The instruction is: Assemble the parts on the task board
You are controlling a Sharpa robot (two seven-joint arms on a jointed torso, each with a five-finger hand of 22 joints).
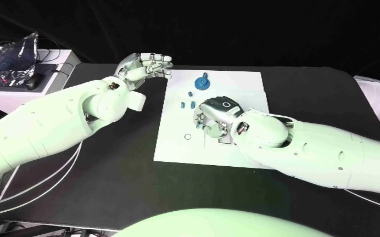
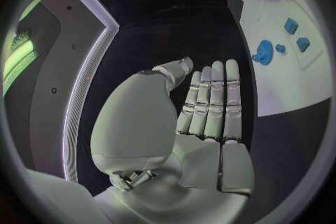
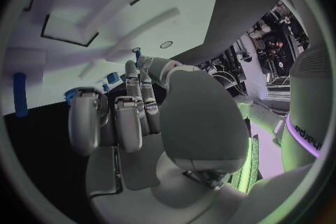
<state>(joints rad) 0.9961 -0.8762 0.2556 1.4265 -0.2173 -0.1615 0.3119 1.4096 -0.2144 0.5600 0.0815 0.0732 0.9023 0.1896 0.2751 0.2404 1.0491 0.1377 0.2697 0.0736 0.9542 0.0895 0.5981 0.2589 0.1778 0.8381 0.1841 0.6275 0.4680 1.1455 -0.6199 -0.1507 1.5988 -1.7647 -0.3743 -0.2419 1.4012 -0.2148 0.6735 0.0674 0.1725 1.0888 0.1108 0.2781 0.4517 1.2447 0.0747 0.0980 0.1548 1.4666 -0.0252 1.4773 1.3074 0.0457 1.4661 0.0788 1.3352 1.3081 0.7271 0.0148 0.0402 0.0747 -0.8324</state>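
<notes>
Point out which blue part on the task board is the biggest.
The round blue disc with a peg standing up from it, near the task board's far edge. The other blue parts are much smaller blocks.

Partial lettering, seemingly "sharpa", on white robot body; not fully legible.

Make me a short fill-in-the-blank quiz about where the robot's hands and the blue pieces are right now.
1. The right hand is over the white ____.
2. The left hand holds ____.
3. The round blue piece lies on the board, toward its ____ edge from the robot.
4. The table is ____ in colour.

Missing words: board; nothing; far; black
</notes>
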